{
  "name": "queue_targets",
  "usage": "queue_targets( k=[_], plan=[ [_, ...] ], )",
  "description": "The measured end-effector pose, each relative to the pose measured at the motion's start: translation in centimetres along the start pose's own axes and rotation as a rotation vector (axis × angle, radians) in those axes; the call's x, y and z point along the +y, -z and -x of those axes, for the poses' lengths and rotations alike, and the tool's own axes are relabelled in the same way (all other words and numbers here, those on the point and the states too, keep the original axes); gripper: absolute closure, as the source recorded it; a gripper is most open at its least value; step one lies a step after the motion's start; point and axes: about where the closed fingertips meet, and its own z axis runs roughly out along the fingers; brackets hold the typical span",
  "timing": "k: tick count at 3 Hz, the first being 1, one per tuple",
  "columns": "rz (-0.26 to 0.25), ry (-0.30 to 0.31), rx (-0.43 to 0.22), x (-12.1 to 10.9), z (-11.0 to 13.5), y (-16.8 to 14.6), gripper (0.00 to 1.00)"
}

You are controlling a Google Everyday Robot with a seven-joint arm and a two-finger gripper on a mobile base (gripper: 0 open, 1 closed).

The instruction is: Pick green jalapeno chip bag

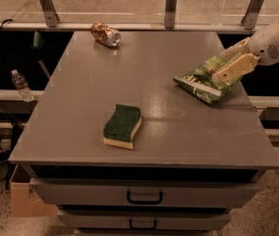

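Note:
The green jalapeno chip bag [202,82] is a crinkly green bag with white lettering at the right side of the grey table [144,132]. My gripper [229,63] reaches in from the right edge with its cream fingers [234,69] open around the bag's right end. The bag rests on the table top. The white arm [274,43] extends off the right side of the view.
A green-topped yellow sponge [123,126] lies at the table's front middle. A crushed metallic can [105,34] lies at the back left. Drawers [144,196] sit below the table front. A water bottle [20,85] stands left of the table.

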Motion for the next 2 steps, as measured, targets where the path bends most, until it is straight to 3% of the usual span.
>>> queue_targets(
  k=[2],
  plan=[
    [-0.001,-0.025,0.014,-1.29,-1.34,-1.11,0.77]
  ],
)
